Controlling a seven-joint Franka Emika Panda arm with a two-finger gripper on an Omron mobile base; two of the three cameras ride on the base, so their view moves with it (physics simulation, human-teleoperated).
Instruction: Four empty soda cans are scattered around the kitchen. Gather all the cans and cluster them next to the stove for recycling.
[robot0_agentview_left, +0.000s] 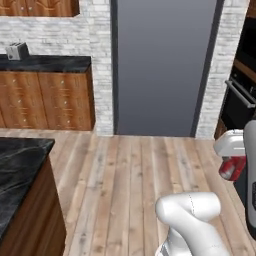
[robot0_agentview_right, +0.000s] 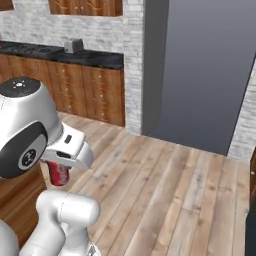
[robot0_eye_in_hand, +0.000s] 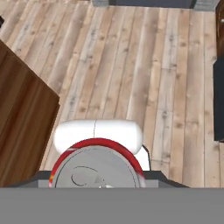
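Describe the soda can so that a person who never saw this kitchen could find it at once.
Start at the tall grey panel in the brick wall, then come down over the wood plank floor to the white robot arm. The soda can hangs in its hand, above the floor. It is small and red with a silvery top.

Rendered domestic kitchen: brown wood base cabinets (robot0_agentview_left: 45, 100) stood under a black veined marble counter (robot0_agentview_left: 47, 63) against white-grey brick walls (robot0_agentview_left: 50, 36), with a small silver toaster (robot0_agentview_left: 17, 50) and wood plank floor (robot0_agentview_left: 130, 180).
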